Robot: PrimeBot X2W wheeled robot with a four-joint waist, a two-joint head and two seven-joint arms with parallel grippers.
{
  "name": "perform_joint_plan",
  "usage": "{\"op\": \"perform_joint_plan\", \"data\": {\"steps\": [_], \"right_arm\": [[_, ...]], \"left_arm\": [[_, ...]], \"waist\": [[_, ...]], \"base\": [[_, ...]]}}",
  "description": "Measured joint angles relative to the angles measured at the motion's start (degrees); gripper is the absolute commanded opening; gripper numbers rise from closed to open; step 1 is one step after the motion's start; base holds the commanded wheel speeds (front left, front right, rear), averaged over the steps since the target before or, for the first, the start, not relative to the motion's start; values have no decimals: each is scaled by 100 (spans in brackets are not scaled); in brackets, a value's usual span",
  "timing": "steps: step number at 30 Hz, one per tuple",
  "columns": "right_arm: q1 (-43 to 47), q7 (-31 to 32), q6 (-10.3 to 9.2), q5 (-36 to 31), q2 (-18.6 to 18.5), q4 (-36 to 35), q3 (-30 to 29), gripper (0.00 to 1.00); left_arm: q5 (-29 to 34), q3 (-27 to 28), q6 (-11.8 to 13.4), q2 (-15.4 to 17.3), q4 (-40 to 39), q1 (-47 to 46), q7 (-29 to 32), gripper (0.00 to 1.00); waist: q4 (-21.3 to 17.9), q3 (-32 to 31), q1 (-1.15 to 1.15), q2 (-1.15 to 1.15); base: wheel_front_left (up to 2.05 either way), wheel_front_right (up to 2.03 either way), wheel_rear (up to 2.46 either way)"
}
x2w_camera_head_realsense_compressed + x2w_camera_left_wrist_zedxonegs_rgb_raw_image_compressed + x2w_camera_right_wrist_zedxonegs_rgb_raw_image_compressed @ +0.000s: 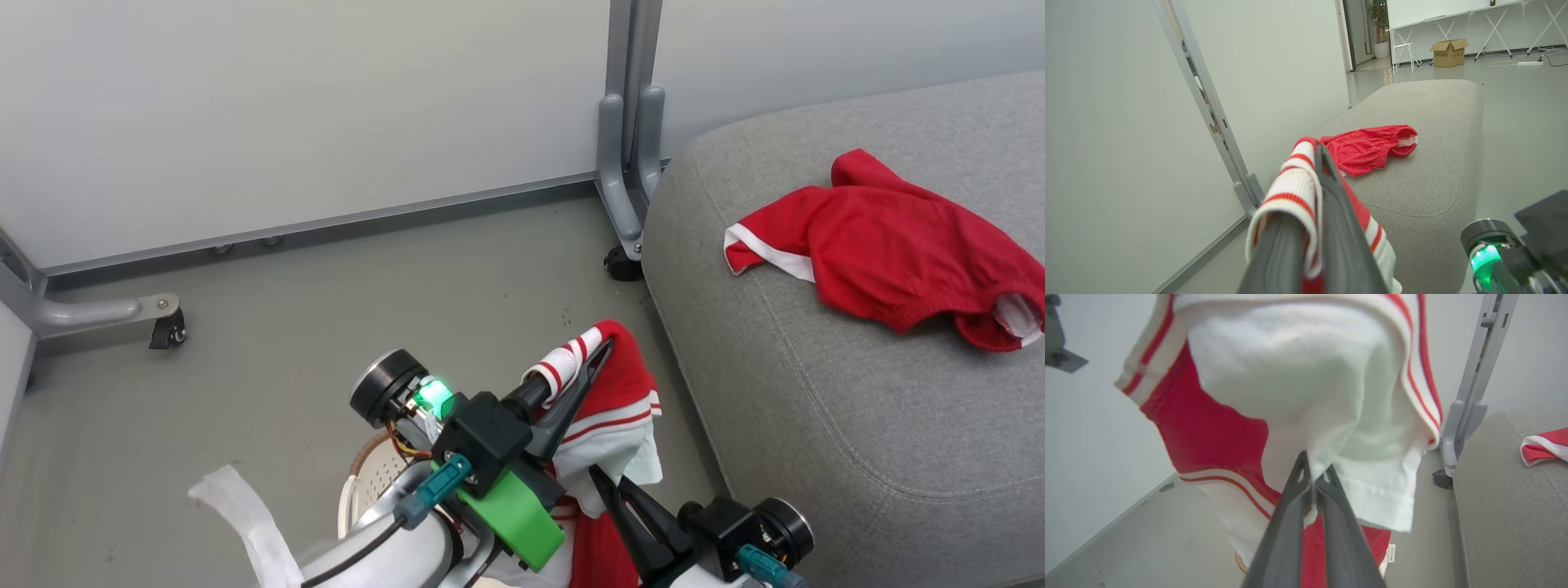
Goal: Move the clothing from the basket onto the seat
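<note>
Clothing [624, 392] in transit: a red jersey [1208, 428] with white striped trim hangs raised between both arms, just beside the seat's near edge. Right pincer [1314, 475] is pinched tight on a fold of the white panel low down. Left pincer [602, 353] is clamped on the ribbed striped band higher up, with the band wrapping over one finger. Judgement: the two-point hold spreads the cloth so it can be carried across and laid down rather than dropped in a heap.

Basket [365, 482] sits on the floor below the left arm. A sliver of perforated wall and woven rim is visible; the rest is covered by the arm and the hanging cloth, so its contents cannot be confirmed.

Seat [816, 408] lies to the right, with red shorts [890, 253] crumpled on top, well apart from the jersey.

Behind, a grey partition post [629, 122] on a castor stands just beside the seat's corner.

Jersey's lower hem is cut off at the frame edge, and its full shape is hard to make out
</note>
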Motion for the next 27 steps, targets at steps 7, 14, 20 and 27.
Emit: {"op": "perform_joint_plan", "data": {"steps": [7, 14, 20, 27], "right_arm": [[-2, 0, 0, 8, 0, -43, -63, 0], [-9, 0, 0, 8, 0, -75, -96, 0], [-16, 0, 0, 8, 0, -151, -134, 0], [-63, 0, 0, 15, 1, -414, -459, 0]], "left_arm": [[-38, -5, 27, 11, 105, 2, 70, 100], [-64, -12, 40, 75, 124, 2, 127, 100], [-91, -34, 44, 88, 135, 3, 144, 100], [-147, -31, 77, 146, 158, 47, 137, 100]], "waist": [[-4, 20, 0, 0], [-15, 40, 0, 0], [-26, 71, 0, 0], [-64, 144, 0, 0]], "base": [[0, 0, 0], [0, 0, 0], [0, 0, 0], [0, 0, 0]]}}
